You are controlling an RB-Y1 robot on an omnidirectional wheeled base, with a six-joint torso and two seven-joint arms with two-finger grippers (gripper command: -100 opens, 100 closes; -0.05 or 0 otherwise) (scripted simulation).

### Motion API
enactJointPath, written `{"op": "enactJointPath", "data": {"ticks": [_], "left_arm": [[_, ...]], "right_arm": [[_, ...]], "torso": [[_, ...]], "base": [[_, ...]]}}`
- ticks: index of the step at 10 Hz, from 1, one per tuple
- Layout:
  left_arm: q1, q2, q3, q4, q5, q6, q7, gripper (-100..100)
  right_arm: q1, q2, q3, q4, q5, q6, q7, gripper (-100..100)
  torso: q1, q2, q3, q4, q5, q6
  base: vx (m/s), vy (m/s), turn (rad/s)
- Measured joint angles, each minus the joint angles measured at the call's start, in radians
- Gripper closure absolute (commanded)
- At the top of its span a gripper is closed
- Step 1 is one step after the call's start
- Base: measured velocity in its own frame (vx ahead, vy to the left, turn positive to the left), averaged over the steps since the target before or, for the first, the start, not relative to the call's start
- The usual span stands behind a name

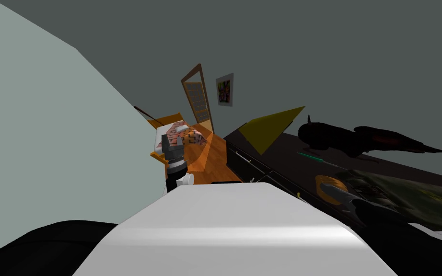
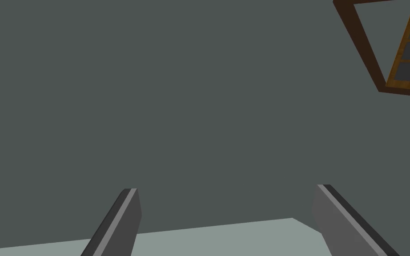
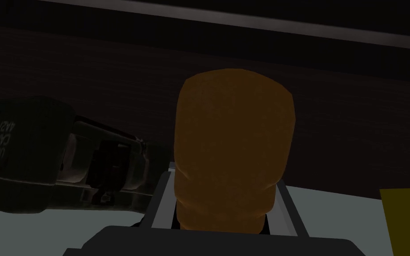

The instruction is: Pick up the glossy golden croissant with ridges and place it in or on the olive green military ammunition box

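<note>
The golden-brown ridged croissant [image 3: 233, 146] stands between my right gripper's [image 3: 224, 182] two fingers, which press its sides. In the head view the croissant [image 1: 329, 183] shows as an orange curve over the dark tabletop [image 1: 282, 158], with the dark right gripper [image 1: 338, 192] on it. The olive green ammunition box [image 3: 19, 151], with white lettering, lies close beside the croissant; in the head view the box [image 1: 407, 199] is just right of it. My left gripper [image 1: 171, 142] is raised at my left, open and holding nothing.
A yellow wedge-shaped thing [image 1: 269, 126] lies at the table's far end, and a long black object [image 1: 354, 138] lies behind the box. A thin green tool [image 1: 317, 159] lies between them. Drawers [image 1: 244, 163] front the table. A bed [image 1: 181, 136] and a door [image 1: 198, 98] lie beyond.
</note>
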Motion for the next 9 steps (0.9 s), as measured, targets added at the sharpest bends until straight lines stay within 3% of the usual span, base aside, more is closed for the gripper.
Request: {"op": "enactJointPath", "data": {"ticks": [2, 3, 4, 9], "left_arm": [[0.0, 0.0, 0.0, 0.0, 0.0, 0.0, 0.0, 0], [0.0, 0.0, 0.0, 0.0, 0.0, 0.0, 0.0, 0], [0.0, 0.0, 0.0, 0.0, 0.0, 0.0, 0.0, 0], [0.0, 0.0, 0.0, 0.0, 0.0, 0.0, 0.0, 0]], "right_arm": [[0.017, -0.003, -0.003, -0.036, -0.001, 0.013, 0.003, 100], [0.018, -0.003, -0.003, -0.038, -0.001, 0.014, 0.003, 0], [0.018, -0.003, -0.003, -0.037, -0.001, 0.014, 0.003, 100], [0.017, -0.043, -0.157, -0.106, 0.056, -0.005, 0.023, 100]], "torso": [[0.001, -0.001, 0.0, 0.0, 0.0, 0.0], [0.001, 0.0, 0.0, 0.0, 0.001, -0.001], [0.001, 0.0, 0.0, 0.0, 0.001, -0.001], [0.007, 0.009, 0.005, 0.002, 0.005, -0.002]], "base": [[0.017, 0.004, -0.055], [0.0, 0.0, 0.0], [-0.044, 0.0, -0.032], [-0.112, 0.019, -0.001]]}}
